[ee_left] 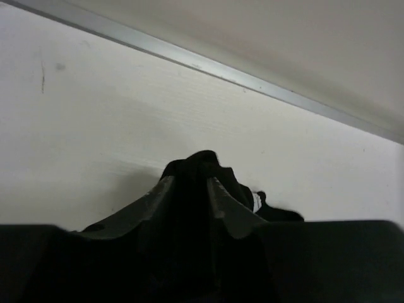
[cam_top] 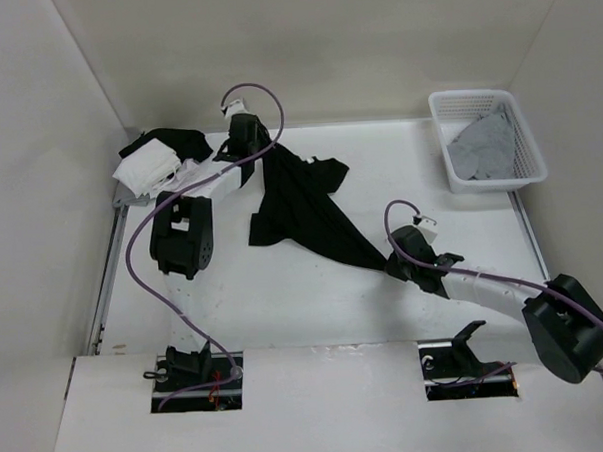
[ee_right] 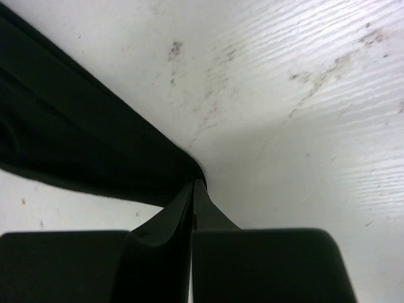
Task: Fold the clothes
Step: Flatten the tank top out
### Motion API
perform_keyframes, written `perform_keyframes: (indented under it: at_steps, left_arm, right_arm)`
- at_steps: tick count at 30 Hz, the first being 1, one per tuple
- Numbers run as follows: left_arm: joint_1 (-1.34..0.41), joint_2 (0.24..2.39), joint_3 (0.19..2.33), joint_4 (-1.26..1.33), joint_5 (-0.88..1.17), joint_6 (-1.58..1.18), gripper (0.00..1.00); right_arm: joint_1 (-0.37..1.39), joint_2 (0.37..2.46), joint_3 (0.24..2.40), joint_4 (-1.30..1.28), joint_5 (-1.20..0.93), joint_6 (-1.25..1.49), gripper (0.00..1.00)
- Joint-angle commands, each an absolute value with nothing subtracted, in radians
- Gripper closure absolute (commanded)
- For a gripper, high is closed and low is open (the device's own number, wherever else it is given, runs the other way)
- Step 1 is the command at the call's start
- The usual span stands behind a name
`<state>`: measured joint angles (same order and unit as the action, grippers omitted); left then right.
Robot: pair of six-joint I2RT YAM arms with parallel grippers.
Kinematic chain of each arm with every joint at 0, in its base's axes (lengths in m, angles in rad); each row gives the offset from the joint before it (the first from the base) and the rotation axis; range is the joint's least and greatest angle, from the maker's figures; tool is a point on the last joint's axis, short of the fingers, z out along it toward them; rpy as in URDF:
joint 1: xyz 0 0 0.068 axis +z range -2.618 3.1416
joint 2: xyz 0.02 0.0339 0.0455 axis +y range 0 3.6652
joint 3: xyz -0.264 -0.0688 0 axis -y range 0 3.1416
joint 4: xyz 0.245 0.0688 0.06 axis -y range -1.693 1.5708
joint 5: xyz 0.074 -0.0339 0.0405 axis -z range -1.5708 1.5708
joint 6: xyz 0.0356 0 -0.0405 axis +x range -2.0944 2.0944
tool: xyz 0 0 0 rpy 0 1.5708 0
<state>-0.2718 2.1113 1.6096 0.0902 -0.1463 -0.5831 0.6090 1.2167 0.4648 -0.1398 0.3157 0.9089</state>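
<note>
- the pile [cam_top: 154, 164] of white and black clothes sits in the far left corner, just beside the left arm, so any lift there should stay off it.
- the left gripper [cam_top: 250, 138] is near the back edge, its fingers [ee_left: 161, 192] closed on a bunched hump of the t-shirt, with cloth filling the gap between them.
- the t-shirt lies crumpled mid-table [cam_top: 285, 307], slanting from the far-left grip down to the near-right grip (no fold made yet).
- the right gripper [cam_top: 396, 262] has its fingers pressed together, pinching a thin corner of the t-shirt right at the tips.
- to do this step well, i'd draw the two grips apart evenly until the cloth goes taut, then lay it flat. the shallow right pinch looks likely to slip.
- the basket [cam_top: 471, 94] holding a grey garment [cam_top: 486, 148] stands in the far right corner, well apart.
- for room, bare table lies on the near side between the arms, the best place to spread. the left grip is close to the back wall, so there is little room there.
</note>
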Motion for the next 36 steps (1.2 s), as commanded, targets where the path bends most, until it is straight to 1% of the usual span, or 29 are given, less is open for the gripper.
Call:
perform_keyframes:
  at_steps: [1, 2, 4, 9, 13, 17, 21, 24, 28, 30, 32, 33, 34, 35, 36]
  left_arm:
    - [-0.292, 2.07, 1.554, 0.086, -0.169, -0.538, 0.66]
    - [-0.301, 2.03, 1.492, 0.101, -0.187, -0.546, 0.62]
    - [-0.323, 1.935, 1.345, 0.15, -0.244, -0.561, 0.57]
    - [-0.383, 1.694, 0.995, 0.201, -0.429, -0.642, 0.57]
    - [-0.416, 1.596, 0.844, 0.137, -0.449, -0.735, 0.55]
    - [-0.415, 1.546, 0.775, 0.141, -0.454, -0.781, 0.52]
    - [-0.41, 1.612, 0.801, 0.156, -0.436, -0.77, 0.48]
    - [-0.401, 1.67, 0.816, 0.201, -0.393, -0.764, 0.48]
    - [-0.381, 1.698, 0.815, 0.262, -0.344, -0.764, 0.5]
    - [-0.38, 1.707, 0.816, 0.267, -0.344, -0.761, 0.51]
    - [-0.377, 1.72, 0.819, 0.267, -0.342, -0.756, 0.57]
    - [-0.377, 1.727, 0.821, 0.267, -0.341, -0.753, 0.65]
    - [-0.377, 1.732, 0.822, 0.267, -0.333, -0.752, 0.75]
    - [-0.377, 1.73, 0.822, 0.264, -0.327, -0.752, 0.82]
    - [-0.377, 1.723, 0.821, 0.259, -0.324, -0.755, 0.85]
  right_arm:
    - [0.584, 1.247, 0.495, -0.077, 0.342, 0.882, 1.0]
    - [0.582, 1.259, 0.497, -0.063, 0.336, 0.874, 1.0]
    - [0.582, 1.272, 0.5, -0.04, 0.33, 0.861, 0.98]
    - [0.578, 1.289, 0.503, -0.006, 0.299, 0.835, 0.99]
    - [0.571, 1.304, 0.486, 0.031, 0.261, 0.821, 0.99]
    - [0.562, 1.301, 0.476, 0.055, 0.232, 0.811, 1.0]
    - [0.555, 1.302, 0.472, 0.074, 0.206, 0.802, 1.0]
    - [0.555, 1.301, 0.471, 0.077, 0.199, 0.801, 1.0]
    - [0.556, 1.301, 0.469, 0.08, 0.199, 0.801, 1.0]
    - [0.558, 1.301, 0.469, 0.08, 0.196, 0.801, 1.0]
    - [0.559, 1.302, 0.469, 0.081, 0.196, 0.801, 1.0]
    - [0.559, 1.304, 0.469, 0.081, 0.196, 0.801, 1.0]
    - [0.559, 1.304, 0.469, 0.081, 0.196, 0.801, 1.0]
    - [0.559, 1.304, 0.469, 0.081, 0.198, 0.801, 1.0]
    - [0.559, 1.302, 0.469, 0.081, 0.199, 0.801, 1.0]
